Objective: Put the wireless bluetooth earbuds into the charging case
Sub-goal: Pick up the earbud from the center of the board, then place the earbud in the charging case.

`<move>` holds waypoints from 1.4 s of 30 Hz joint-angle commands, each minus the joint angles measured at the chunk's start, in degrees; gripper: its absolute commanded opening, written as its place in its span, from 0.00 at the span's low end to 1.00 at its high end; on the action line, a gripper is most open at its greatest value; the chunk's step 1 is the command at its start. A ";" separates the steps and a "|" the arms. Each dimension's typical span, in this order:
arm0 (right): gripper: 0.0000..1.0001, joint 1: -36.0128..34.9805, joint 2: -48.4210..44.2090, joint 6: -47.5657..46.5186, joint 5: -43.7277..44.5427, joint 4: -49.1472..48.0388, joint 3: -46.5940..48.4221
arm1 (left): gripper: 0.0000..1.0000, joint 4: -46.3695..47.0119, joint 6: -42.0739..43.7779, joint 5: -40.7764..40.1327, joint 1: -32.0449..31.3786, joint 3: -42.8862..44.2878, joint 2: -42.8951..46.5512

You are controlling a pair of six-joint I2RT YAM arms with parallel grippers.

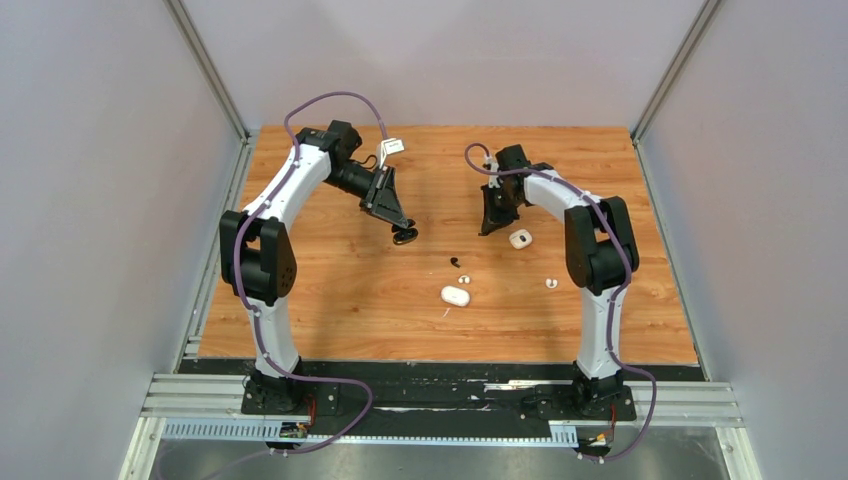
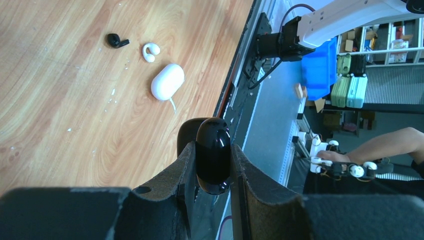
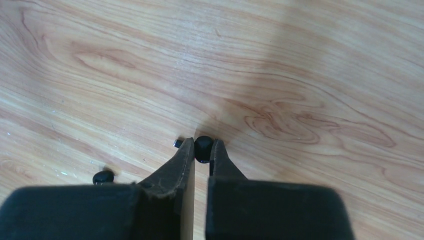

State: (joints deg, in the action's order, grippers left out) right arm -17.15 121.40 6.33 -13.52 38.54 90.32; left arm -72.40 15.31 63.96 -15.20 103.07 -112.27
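- Black pads of the right gripper (image 3: 203, 145) are close together, low at the wooden table (image 3: 310, 75); a tiny black earbud (image 3: 203, 150) is pinched between them
- Up off the table, the left gripper (image 2: 212, 149) squeezes a shiny black case (image 2: 212, 167) by its sides; I cannot tell if its lid is open
- Farther out, a white case (image 2: 167, 81) lies closed on the wood, well apart from both grippers; one white earbud (image 2: 150, 51) and one loose black earbud (image 2: 117, 41) lie near it
- I think the step now is picking up a black bud for the black case; I can see no bud inside a case
- Next, the right arm needs to lift the bud without dropping it and carry it over to the left gripper; the case must be open, with its little pocket facing the bud; the bud is tiny and round, so it could slip out or go in the wrong way round
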 commanded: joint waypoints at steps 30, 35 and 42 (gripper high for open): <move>0.00 -16.82 -50.91 -77.72 -23.51 -50.07 -35.79 | 0.00 12.88 -14.14 -3.30 -6.05 8.38 -0.55; 0.00 -17.78 -50.61 -80.33 -24.43 -49.93 -36.08 | 0.00 12.94 -14.36 -2.40 -6.15 7.32 0.01; 0.00 -18.38 -50.54 -83.15 -24.52 -47.83 -37.35 | 0.00 13.69 -15.59 -4.19 -6.16 7.48 0.91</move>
State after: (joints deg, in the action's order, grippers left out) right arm -34.87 71.94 -73.21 -36.34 -8.27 53.84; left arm -60.34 1.41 60.34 -21.26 110.04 -114.65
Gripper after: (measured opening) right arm 0.060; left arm 0.336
